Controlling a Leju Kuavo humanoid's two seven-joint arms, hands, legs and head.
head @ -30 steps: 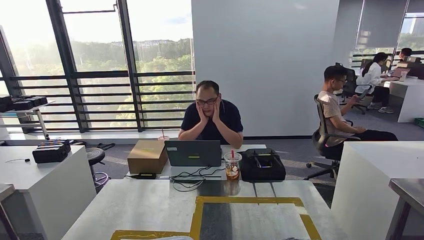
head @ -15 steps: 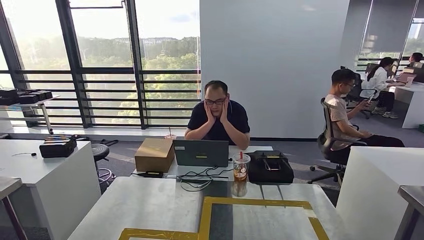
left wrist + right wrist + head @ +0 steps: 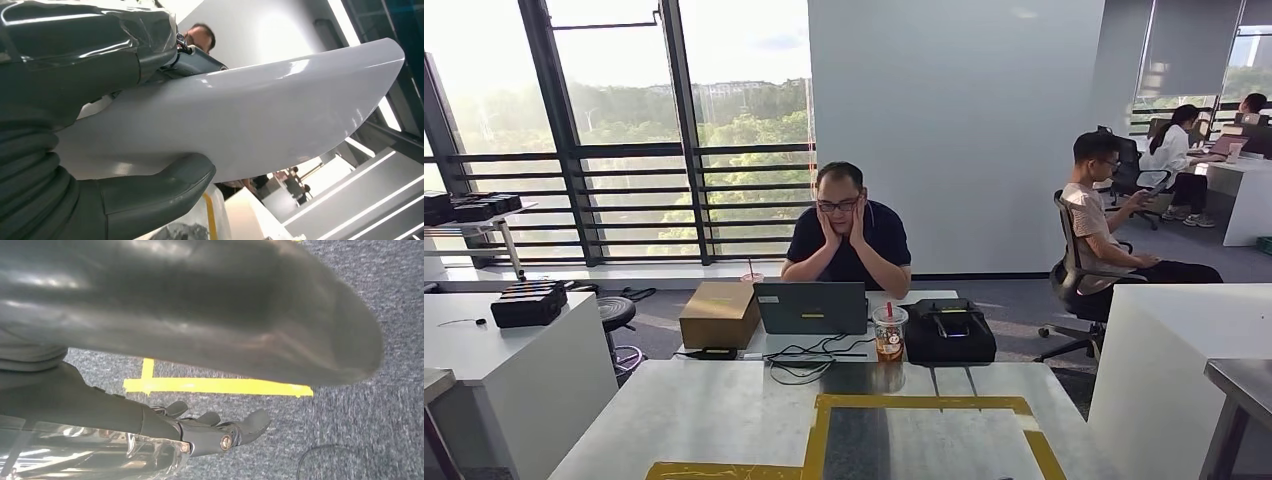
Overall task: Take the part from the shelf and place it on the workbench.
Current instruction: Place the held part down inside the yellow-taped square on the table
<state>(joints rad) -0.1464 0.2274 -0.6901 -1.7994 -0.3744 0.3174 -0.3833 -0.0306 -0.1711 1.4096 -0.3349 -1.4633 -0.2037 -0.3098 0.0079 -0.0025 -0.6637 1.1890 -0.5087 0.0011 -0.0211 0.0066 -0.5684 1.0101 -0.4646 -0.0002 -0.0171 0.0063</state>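
Observation:
A glossy white curved part (image 3: 260,115) is gripped by my left hand (image 3: 75,165), with the thick thumb (image 3: 155,192) under it and the fingers (image 3: 90,55) over it. The part's far end sticks out well beyond the hand. In the head view the grey workbench (image 3: 714,410) lies straight ahead and low, with a yellow tape frame (image 3: 924,403) marked on its top. My right hand (image 3: 200,432) hangs over carpeted floor with its fingers spread and nothing in them.
Behind the workbench a person (image 3: 846,235) sits at a laptop (image 3: 811,307), beside a cardboard box (image 3: 719,312), a drink cup (image 3: 889,333) and a black bag (image 3: 949,332). A white desk (image 3: 514,370) stands left and a white counter (image 3: 1184,350) right. Yellow floor tape (image 3: 215,385) crosses the carpet.
The whole head picture swayed right and back again, so the camera moved; the things on the desks kept their places.

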